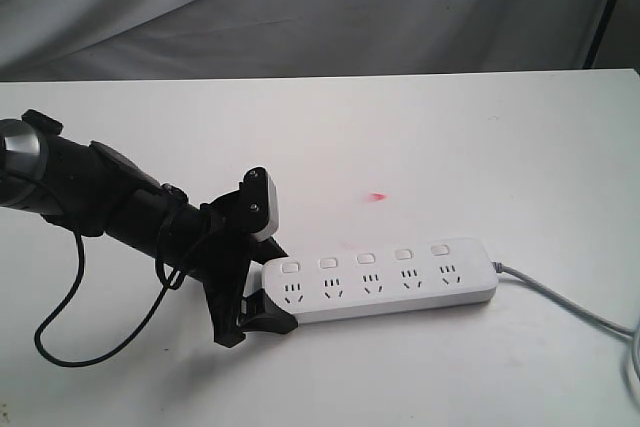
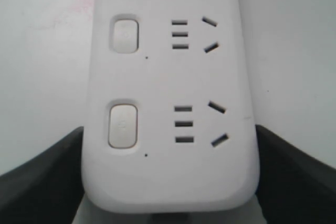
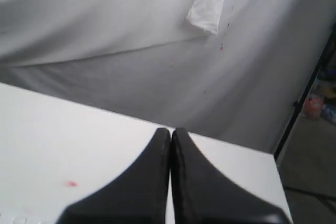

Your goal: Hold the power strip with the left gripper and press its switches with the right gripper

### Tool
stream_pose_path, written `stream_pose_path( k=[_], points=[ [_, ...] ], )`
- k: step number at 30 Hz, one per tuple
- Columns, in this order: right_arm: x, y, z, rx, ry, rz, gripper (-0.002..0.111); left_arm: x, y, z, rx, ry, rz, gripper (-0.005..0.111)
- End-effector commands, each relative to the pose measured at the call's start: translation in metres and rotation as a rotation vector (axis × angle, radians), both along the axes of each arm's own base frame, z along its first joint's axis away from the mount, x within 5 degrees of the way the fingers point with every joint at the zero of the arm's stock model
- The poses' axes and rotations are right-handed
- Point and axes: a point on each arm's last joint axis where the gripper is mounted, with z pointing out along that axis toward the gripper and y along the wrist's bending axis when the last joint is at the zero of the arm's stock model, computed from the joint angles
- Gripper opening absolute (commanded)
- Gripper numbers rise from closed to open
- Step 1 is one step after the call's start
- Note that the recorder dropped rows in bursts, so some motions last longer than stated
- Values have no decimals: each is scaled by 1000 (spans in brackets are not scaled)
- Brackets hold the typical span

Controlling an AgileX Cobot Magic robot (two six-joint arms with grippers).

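Note:
The white power strip (image 1: 385,282) lies on the white table (image 1: 450,137), its five switches (image 1: 366,258) in a row behind the sockets and its grey cord (image 1: 560,297) leading off right. My left gripper (image 1: 268,287) is shut on the strip's left end, one black finger on each long side. In the left wrist view the fingers (image 2: 42,177) touch both sides of the strip (image 2: 168,77), with two switches (image 2: 123,125) and part of a third showing. My right gripper (image 3: 171,132) is shut with nothing in it, above the table near an edge. It is outside the exterior view.
A small red mark (image 1: 377,196) sits on the table behind the strip and shows in the right wrist view as a red mark (image 3: 71,183). A black cable (image 1: 70,337) loops under the left arm. Grey cloth (image 1: 300,7) hangs behind the table.

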Motion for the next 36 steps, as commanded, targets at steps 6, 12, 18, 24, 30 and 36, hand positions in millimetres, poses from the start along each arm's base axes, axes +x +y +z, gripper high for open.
stream_pose_path(
  k=[6,12,18,24,30,36],
  points=[
    [11,-3,-84,19,43,-18,0,0,-2,1,2,-5,7,0],
    [-7,0,-96,83,-69,-29,0,0,-2,1,2,-6,5,0],
    [-15,1,-115,128,-96,-34,0,0,-2,1,2,-6,5,0],
    [-18,1,-128,209,-117,-41,0,0,-2,1,2,-5,7,0],
    [-14,1,-150,265,-73,-54,0,0,-2,1,2,-5,7,0],
    [-8,-1,-172,255,-97,-62,0,0,-2,1,2,-6,5,0]
  ],
)
